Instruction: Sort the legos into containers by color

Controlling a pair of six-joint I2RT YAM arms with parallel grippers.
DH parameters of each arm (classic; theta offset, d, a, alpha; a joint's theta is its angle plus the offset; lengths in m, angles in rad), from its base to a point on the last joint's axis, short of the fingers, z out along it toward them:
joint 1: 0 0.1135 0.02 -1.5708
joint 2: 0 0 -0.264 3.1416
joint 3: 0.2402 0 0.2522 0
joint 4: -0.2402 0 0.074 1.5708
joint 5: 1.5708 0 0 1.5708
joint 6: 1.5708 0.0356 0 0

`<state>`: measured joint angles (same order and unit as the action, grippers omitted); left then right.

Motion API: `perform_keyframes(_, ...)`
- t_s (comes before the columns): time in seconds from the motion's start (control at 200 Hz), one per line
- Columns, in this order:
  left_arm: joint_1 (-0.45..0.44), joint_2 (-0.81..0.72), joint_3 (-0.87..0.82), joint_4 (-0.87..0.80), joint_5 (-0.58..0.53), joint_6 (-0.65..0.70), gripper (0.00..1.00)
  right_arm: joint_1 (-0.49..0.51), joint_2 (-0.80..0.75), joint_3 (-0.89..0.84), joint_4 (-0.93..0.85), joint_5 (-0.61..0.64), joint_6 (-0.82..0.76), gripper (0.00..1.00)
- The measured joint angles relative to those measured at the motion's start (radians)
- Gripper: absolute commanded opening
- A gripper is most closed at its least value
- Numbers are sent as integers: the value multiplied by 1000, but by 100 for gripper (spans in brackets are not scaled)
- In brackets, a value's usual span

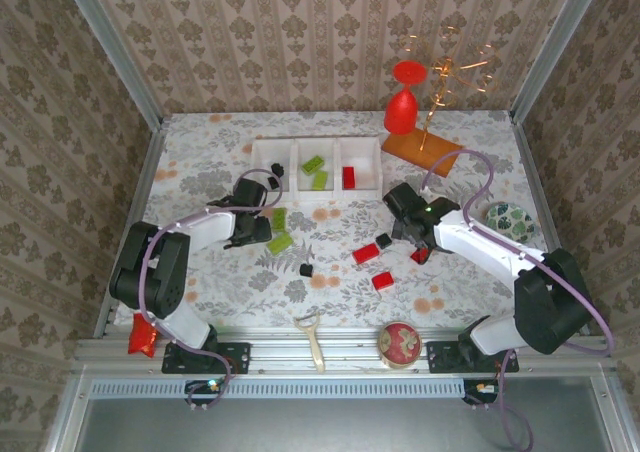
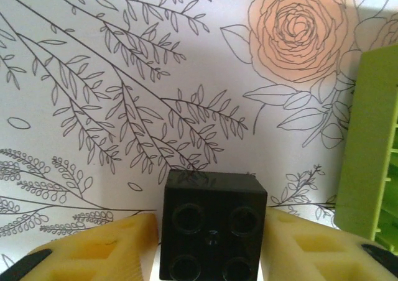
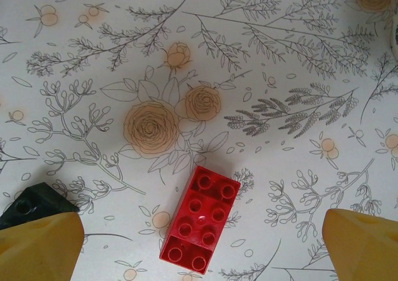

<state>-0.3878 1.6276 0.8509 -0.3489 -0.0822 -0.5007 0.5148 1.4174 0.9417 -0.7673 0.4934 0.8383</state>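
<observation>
In the left wrist view a black lego cube [image 2: 212, 225] sits between my left gripper [image 2: 212, 247], whose yellow pads [image 2: 102, 250] close in on both its sides. A lime green brick [image 2: 367, 150] lies just to its right. From above, the left gripper [image 1: 262, 229] is beside two green bricks [image 1: 280, 241]. My right gripper [image 3: 200, 250] is open over a red brick [image 3: 200, 219], with a black brick [image 3: 31, 203] by its left finger. The three white bins [image 1: 268, 154] hold two black, two green [image 1: 316, 172] and a red brick [image 1: 349, 176]. Loose red [image 1: 382, 280] and black [image 1: 306, 269] bricks lie mid-table.
A red goblet [image 1: 405, 97] and a wooden board [image 1: 421, 152] stand at the back right. A patterned plate [image 1: 508, 219] lies at the right. Along the front edge are a strawberry tin [image 1: 398, 342], a peeler [image 1: 312, 337] and a red packet [image 1: 142, 334].
</observation>
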Motion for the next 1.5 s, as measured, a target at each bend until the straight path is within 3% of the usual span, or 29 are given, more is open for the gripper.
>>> perform_keyframes(0.215,3,3,6,-9,-4,0,38,0,0,-19,0,-5,7,100)
perform_keyframes(0.88,-10,-39,27,12,-62,24,37,0,-1,-48,7,-8,32,100)
perform_keyframes(1.19,-18,-84,163,20,-85,63,36,0,-42,-77,25,-8,50,100)
perform_keyframes(1.5,-19,61,373,54,-91,113,36,0,-53,-98,34,-8,57,100)
